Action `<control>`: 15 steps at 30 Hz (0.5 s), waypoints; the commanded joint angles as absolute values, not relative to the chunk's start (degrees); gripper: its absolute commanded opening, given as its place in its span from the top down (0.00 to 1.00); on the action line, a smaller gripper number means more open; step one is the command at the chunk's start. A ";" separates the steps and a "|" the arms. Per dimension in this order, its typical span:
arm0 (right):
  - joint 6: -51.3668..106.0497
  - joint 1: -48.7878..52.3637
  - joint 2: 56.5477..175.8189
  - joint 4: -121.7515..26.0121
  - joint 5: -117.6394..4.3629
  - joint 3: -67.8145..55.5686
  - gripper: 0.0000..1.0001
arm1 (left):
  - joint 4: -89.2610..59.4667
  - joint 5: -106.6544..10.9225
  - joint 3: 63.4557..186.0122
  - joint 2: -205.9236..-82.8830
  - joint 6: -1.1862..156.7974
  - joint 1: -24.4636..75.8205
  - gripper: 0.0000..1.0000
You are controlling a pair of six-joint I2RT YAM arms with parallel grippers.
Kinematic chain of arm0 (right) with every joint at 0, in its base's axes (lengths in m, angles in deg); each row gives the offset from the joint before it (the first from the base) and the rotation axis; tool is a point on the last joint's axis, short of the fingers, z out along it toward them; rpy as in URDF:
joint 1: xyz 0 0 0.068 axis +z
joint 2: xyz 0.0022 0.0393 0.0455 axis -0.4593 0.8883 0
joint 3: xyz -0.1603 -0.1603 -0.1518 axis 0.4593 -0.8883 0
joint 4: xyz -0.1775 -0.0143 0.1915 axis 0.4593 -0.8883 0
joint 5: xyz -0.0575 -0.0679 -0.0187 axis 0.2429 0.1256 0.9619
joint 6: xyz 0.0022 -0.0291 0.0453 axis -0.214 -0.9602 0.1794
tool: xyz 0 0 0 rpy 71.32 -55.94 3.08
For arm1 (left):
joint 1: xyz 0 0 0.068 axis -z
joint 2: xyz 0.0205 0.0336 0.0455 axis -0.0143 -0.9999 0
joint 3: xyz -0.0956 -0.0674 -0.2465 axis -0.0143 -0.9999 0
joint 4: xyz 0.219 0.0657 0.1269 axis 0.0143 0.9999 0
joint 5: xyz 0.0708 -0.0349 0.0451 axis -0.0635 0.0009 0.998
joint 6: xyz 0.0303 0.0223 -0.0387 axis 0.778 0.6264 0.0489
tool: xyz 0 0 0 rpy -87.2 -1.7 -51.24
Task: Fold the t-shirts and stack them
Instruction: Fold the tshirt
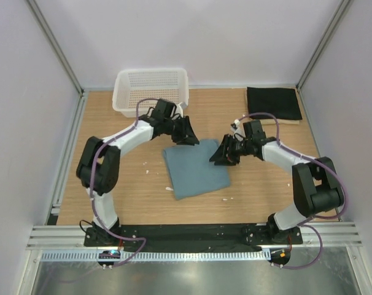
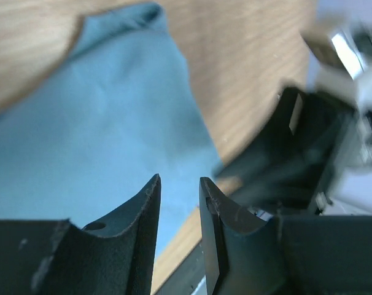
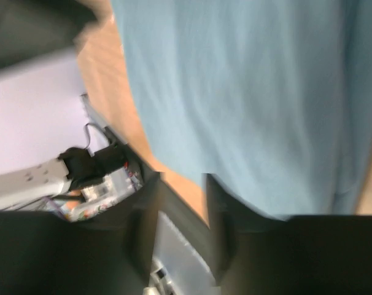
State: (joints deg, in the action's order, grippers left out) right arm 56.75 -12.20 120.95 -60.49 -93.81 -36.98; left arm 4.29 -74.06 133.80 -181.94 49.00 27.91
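The white basket [image 1: 152, 86] is standing just beyond the left pincer [image 1: 189, 136], blocking travel that way. The teal t-shirt [image 1: 195, 171] is lying between it and the right pincer [image 1: 220, 157]. Bare counter [image 1: 127, 181] is stretching open outward of each. The black t-shirt [image 1: 272, 101] is sitting well beyond the right pincer.

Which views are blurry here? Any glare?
Top external: sharp, evenly lit, no glare on the teal t-shirt. Left wrist: left gripper crisp, right side of the frame smeared. Right wrist: smeared throughout, right gripper and t-shirt both soft.
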 commanded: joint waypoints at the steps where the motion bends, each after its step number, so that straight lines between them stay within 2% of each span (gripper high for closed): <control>1: 54.64 -13.28 125.18 -63.78 -87.07 -28.87 0.53 | 9.27 -73.27 128.87 -170.63 50.02 27.83 0.67; 3: 51.13 -13.28 126.77 -67.91 -84.26 -22.74 0.43 | 9.18 -72.57 123.07 -166.75 49.48 27.83 0.66; 4: 47.37 -13.36 127.56 -69.58 -81.46 -20.78 0.33 | 9.27 -71.61 121.23 -162.73 49.57 27.92 0.66; 8: 36.19 -13.36 134.75 -76.44 -79.32 -11.21 0.23 | 13.56 -70.80 114.45 -156.37 51.50 27.83 0.64; 11: 28.28 -13.28 138.80 -78.12 -78.18 -8.64 0.17 | 14.19 -71.95 110.06 -151.99 50.46 27.83 0.64; 13: 25.64 -13.28 139.95 -77.34 -77.74 -8.37 0.09 | 14.28 -72.04 106.90 -149.69 49.66 27.92 0.64; 15: 23.08 -13.19 140.83 -74.44 -78.61 -9.07 0.09 | 14.36 -71.77 105.13 -146.70 48.61 27.92 0.64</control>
State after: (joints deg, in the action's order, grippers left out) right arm 31.66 -13.32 139.92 -73.82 -79.72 -9.84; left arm 12.94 -71.66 106.78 -151.98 49.33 27.93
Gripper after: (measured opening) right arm 0.907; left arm 0.359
